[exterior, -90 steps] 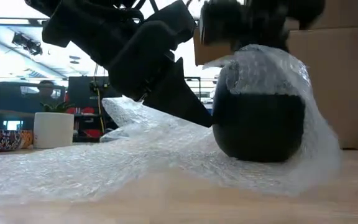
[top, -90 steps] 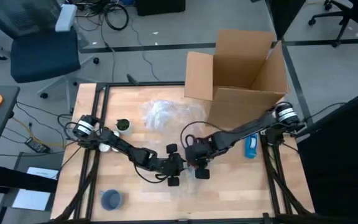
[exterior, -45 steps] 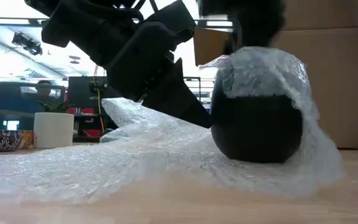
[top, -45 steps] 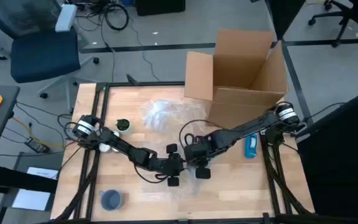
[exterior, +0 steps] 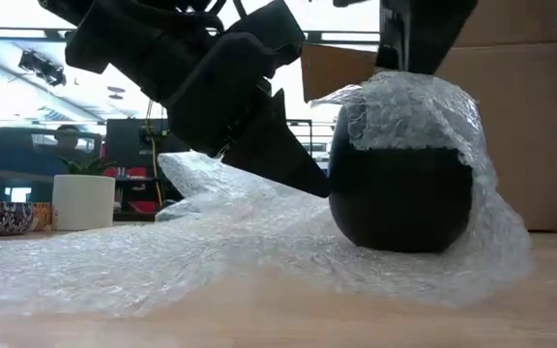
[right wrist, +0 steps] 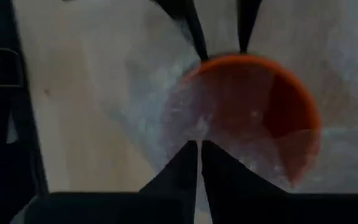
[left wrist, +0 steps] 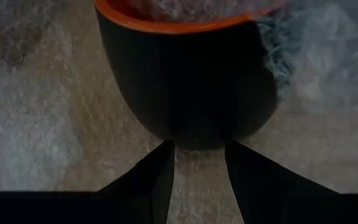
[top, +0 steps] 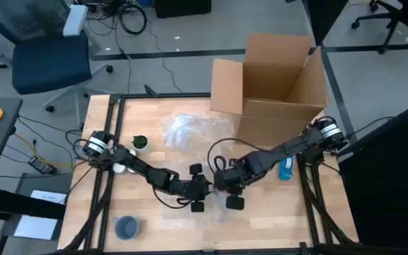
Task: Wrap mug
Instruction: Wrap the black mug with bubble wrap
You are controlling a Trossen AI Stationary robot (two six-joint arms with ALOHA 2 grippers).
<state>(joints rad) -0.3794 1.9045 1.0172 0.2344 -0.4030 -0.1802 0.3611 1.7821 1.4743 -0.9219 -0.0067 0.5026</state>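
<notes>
A black mug [exterior: 404,198] with an orange inside [right wrist: 278,112] stands upright on a sheet of bubble wrap [exterior: 162,256] near the table's middle. Part of the wrap is draped over the mug's top [exterior: 404,106] and down its right side. My left gripper [left wrist: 199,149] comes in slanting down at the mug's lower wall from the table's left. My right gripper [right wrist: 199,144] hangs shut just above the covered mug mouth, pointing down; I cannot tell whether it touches the wrap. In the high view both grippers hide the mug. My left gripper meets the mug low on its side wall [left wrist: 197,138], the fingers slanting down and coming from the table's left. The fingertips [exterior: 317,188] merge with the dark wall, so which part lies between them cannot be told. The mug stands upright on the wrap.
An open cardboard box [top: 275,78] stands at the far right. A crumpled wad of wrap [top: 186,131] lies at the far middle. A small plant pot [top: 140,144], a white cup [exterior: 83,201], a grey-blue mug [top: 127,227] and a blue object [top: 287,167] sit around the work area.
My right gripper has risen off the mug's top and drifted slightly toward the table's right and near edges. The wrap stays draped over the mug. My left gripper and the mug have kept still.
</notes>
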